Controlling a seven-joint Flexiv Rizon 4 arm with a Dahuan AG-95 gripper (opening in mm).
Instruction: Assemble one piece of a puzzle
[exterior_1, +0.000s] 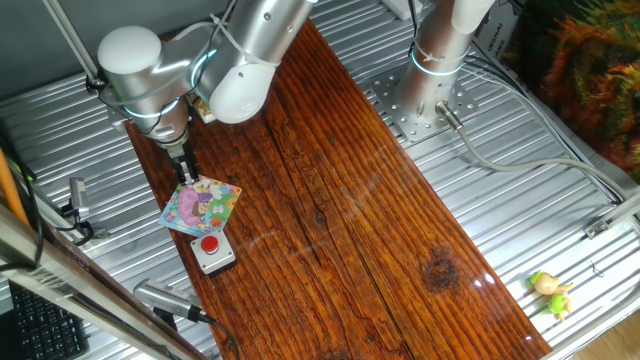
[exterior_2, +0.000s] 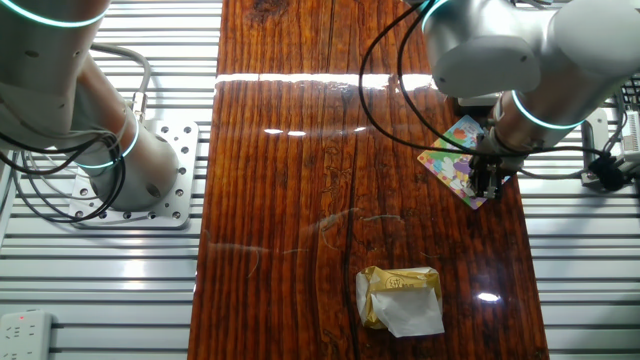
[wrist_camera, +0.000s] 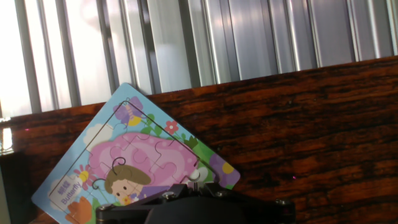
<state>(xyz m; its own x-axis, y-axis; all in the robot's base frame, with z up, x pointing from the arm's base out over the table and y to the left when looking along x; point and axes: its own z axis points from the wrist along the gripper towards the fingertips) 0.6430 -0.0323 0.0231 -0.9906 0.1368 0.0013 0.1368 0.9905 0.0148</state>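
Note:
The puzzle is a small square board with a pink, yellow, green and blue cartoon picture. It lies flat near the left edge of the wooden tabletop. It also shows in the other fixed view and the hand view. My gripper points straight down over the board's edge, also seen in the other fixed view. In the hand view my gripper has its fingers pressed together, tips at the picture's green corner. I cannot see a loose piece between them.
A grey box with a red button sits just in front of the puzzle. A crumpled yellow-and-white block lies on the wood farther along. A second arm's base stands on the ribbed metal beside the board. A small yellow toy lies on the metal.

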